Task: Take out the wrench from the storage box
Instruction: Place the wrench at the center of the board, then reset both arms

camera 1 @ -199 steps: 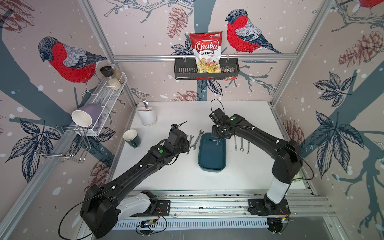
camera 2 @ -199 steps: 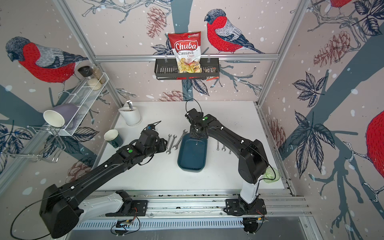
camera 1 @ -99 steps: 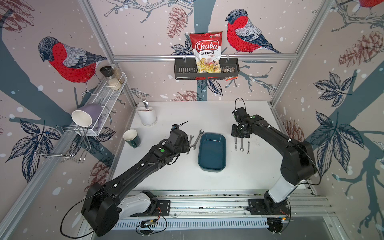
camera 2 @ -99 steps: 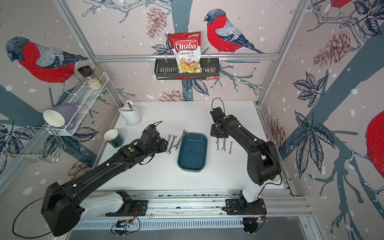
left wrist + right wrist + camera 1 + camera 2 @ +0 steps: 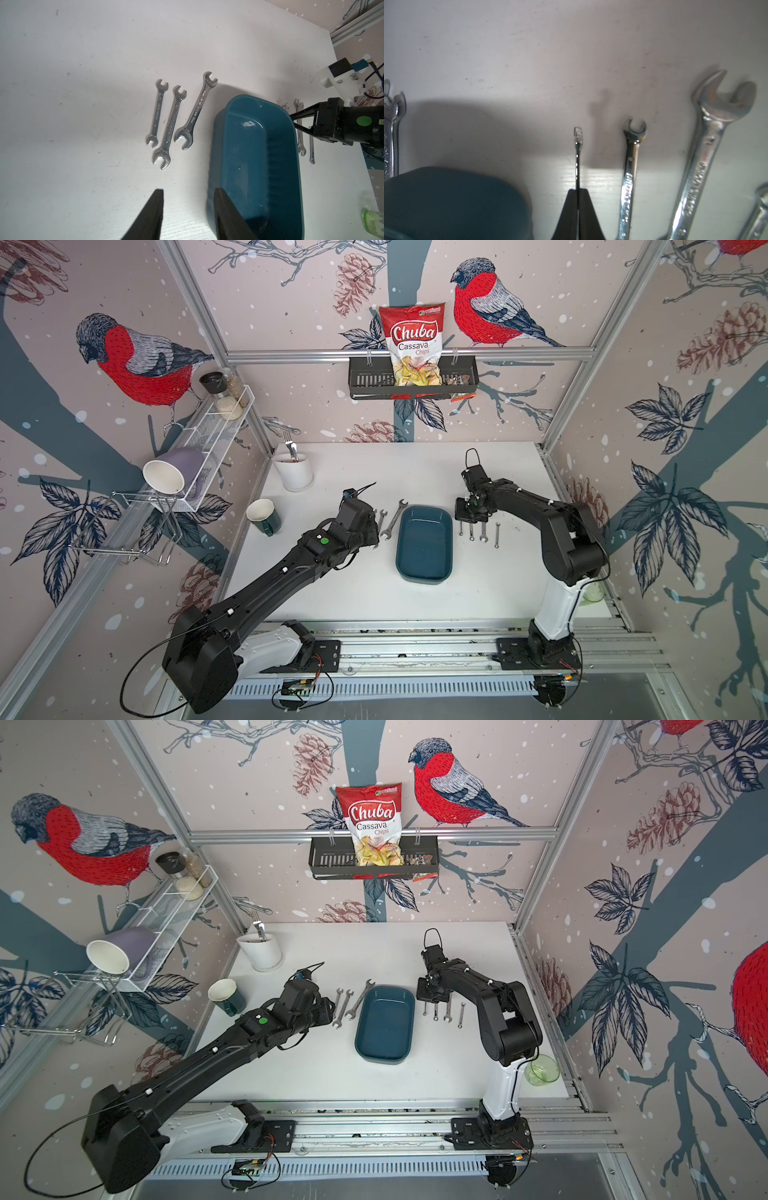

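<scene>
Wrench outside storage box, pinched edge-on in clamped right gripper, just beside box, alongside row of loose wrenches on white table. Left gripper jaws parted, gripping nothing, hovering near three bigger wrenches on box's other side

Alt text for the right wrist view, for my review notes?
Shut jaws hold a thin wrench edge-on over the white table. A corner of the teal storage box shows on one side; other wrenches lie flat on the other.
</scene>
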